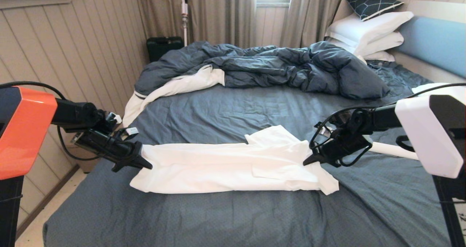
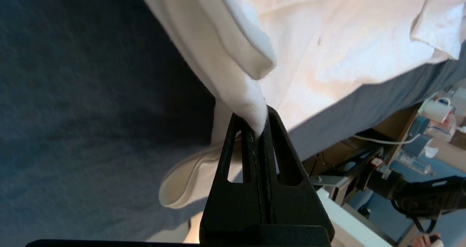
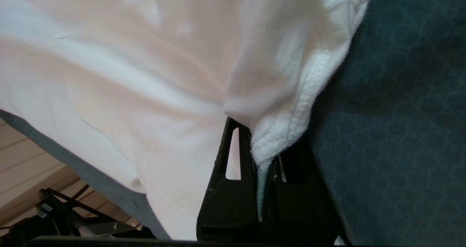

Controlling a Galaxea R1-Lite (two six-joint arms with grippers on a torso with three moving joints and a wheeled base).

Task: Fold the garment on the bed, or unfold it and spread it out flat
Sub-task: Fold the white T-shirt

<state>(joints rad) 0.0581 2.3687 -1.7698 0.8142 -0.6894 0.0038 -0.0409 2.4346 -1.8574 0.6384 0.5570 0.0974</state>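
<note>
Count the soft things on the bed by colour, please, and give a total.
White: at least 6, the T-shirt, three pillows, a cloth by the duvet and one at the right edge.
Dark blue: 2, the duvet and a patterned cushion.
Total: at least 8.

Head cam up high, looking forward and down across the bed toward the far curtains, both arms in shot. Left wrist cam right behind the left gripper, super close on the white T-shirt. Right wrist cam same deal behind the right gripper. Shared by all three: T-shirt plus grey-blue sheet.
</note>
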